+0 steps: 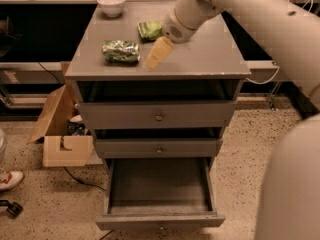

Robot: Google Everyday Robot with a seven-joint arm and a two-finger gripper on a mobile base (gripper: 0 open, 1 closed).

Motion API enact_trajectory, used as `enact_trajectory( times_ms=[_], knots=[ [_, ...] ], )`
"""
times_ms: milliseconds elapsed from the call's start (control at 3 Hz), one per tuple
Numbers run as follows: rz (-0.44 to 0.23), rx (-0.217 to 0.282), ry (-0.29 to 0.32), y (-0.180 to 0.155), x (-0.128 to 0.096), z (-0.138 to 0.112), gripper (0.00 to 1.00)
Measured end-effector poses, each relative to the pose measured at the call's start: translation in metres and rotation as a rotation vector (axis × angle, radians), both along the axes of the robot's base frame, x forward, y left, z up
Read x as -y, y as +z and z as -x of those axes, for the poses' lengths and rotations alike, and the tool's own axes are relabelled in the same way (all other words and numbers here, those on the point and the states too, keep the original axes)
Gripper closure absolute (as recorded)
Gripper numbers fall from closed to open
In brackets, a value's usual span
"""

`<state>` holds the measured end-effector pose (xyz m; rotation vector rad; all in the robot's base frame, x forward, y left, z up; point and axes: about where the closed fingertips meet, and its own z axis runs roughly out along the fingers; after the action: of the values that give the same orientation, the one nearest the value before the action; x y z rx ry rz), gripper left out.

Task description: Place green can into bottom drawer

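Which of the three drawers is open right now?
The bottom drawer, pulled out; the top drawer and middle drawer are shut. The tool is above the cabinet top, beside the green can.

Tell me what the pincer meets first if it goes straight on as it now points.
The pincer points down and leftward in the picture, over the cabinet top. It would probably meet the cabinet top first, just beside the green can; depth is unclear, so it might touch the can.

Test-lab or workshop space: speckled hard floor [240, 149], open cardboard box [65, 149] and loose cable [80, 179] on it, plain grey drawer cabinet [200, 59]. Robot gripper [159, 54] over the cabinet top.
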<state>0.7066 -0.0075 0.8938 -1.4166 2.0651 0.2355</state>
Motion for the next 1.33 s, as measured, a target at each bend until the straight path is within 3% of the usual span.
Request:
enact_trajectory(
  times_ms=[333,667,1000,1333],
  knots=[
    [-0.035,-0.018,-0.017,-0.009,-0.029,-0.024,0.00],
    [-0.043,-0.031,0.015,-0.024,-0.076,-0.044,0.00],
    [-0.031,-0.036,0.031,-0.034,-0.100,-0.054,0.00],
    [-0.028,-0.045,0.054,-0.043,-0.119,-0.060,0.19]
  ],
)
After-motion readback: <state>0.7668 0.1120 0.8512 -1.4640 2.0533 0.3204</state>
